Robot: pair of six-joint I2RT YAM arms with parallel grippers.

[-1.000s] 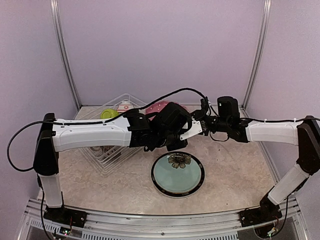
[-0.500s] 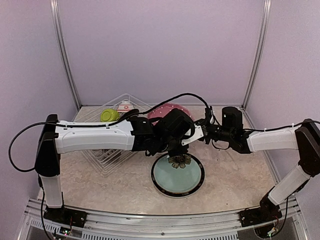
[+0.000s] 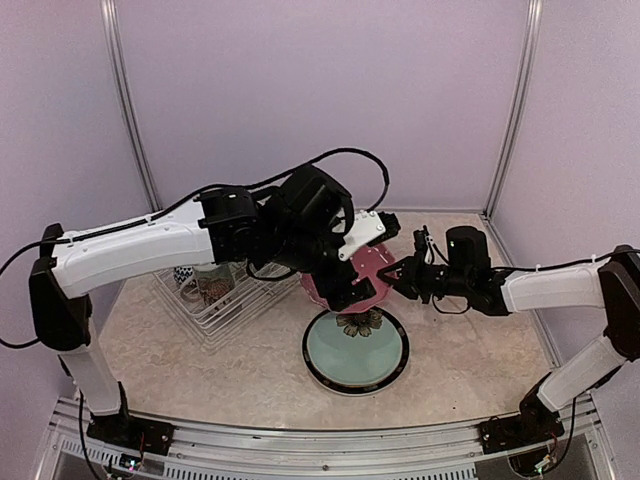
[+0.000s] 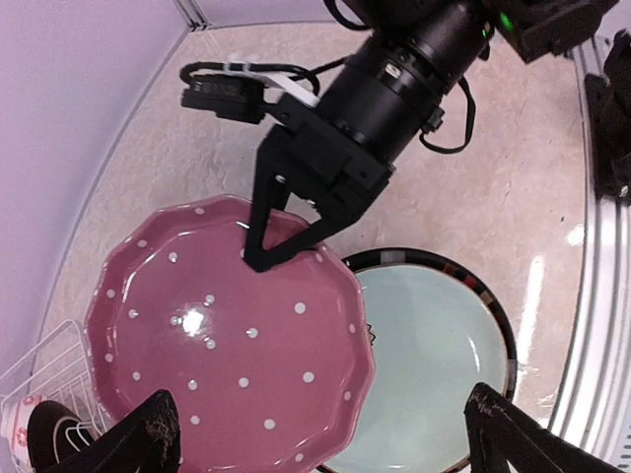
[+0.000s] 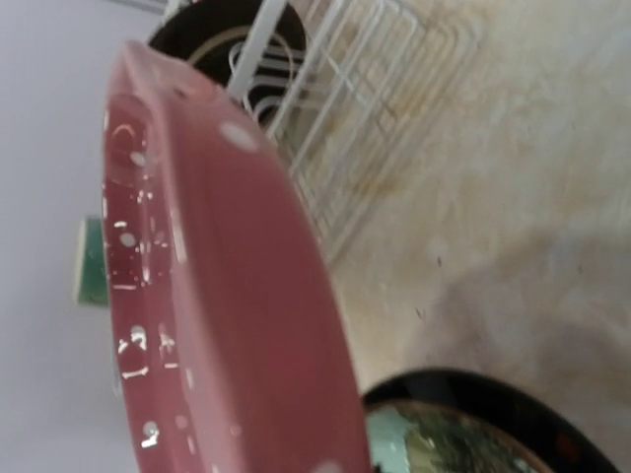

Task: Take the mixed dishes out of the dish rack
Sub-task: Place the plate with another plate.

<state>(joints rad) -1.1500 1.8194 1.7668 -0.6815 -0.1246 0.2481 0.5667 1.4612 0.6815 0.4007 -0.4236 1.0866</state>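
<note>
Mid-unload, at the placing step for the pink dotted plate. Grips that plate by its rim with the right end effector, fingers pinched tight across the edge on the side nearest the right arm. Hangs the left end effector directly above the same plate, spread wide and released, touching nothing. Shows the plate out of the dish rack and just beside it, tilted, overlapping the far edge of the black-rimmed plate lying flat on the bench. Resting on that plate or hanging just clear of it: cannot tell. Leaves patterned crockery in the rack, so well short of finished by the look of it.

Calls next for levelling the pink plate and lowering it, either squarely onto the black-rimmed one or onto bare bench beside it, then loosening the right fingers only after settling the weight. Needs care against a slip or a clink on the plate below, given a one-sided rim pinch on tilted glazed ware. Probably frees the left arm to swing across to the rack for another piece
</note>
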